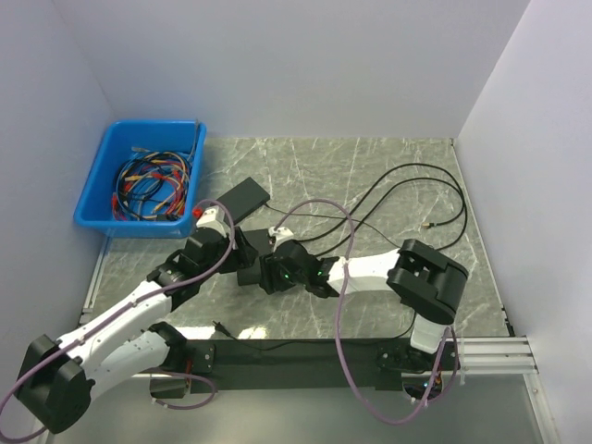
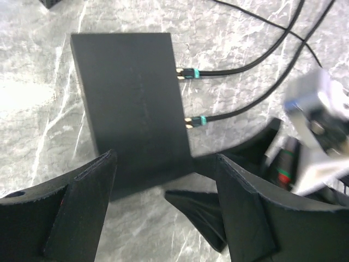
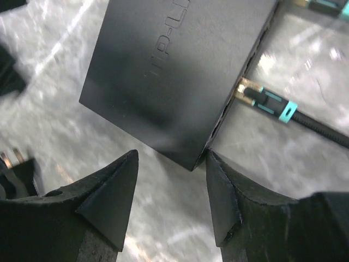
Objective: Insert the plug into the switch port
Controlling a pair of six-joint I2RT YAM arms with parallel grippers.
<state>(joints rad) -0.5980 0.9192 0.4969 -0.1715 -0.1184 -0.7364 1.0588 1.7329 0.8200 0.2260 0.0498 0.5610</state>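
Toward the near edge of the marbled table (image 1: 476, 277), my right pincer (image 3: 172, 164) and left pincer (image 2: 165, 164) gape empty over the flat black switch box (image 3: 169, 76), the teal-collared plug (image 3: 262, 101) lying square to its port edge, nearer my right.

Bright, even light overhead. Glare whitens the grey marbled tabletop (image 2: 22, 93) in the left wrist view; the right wrist view blurs.

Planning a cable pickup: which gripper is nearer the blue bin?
Left. The left gripper is by the blue bin's near right corner; the right gripper is farther right.
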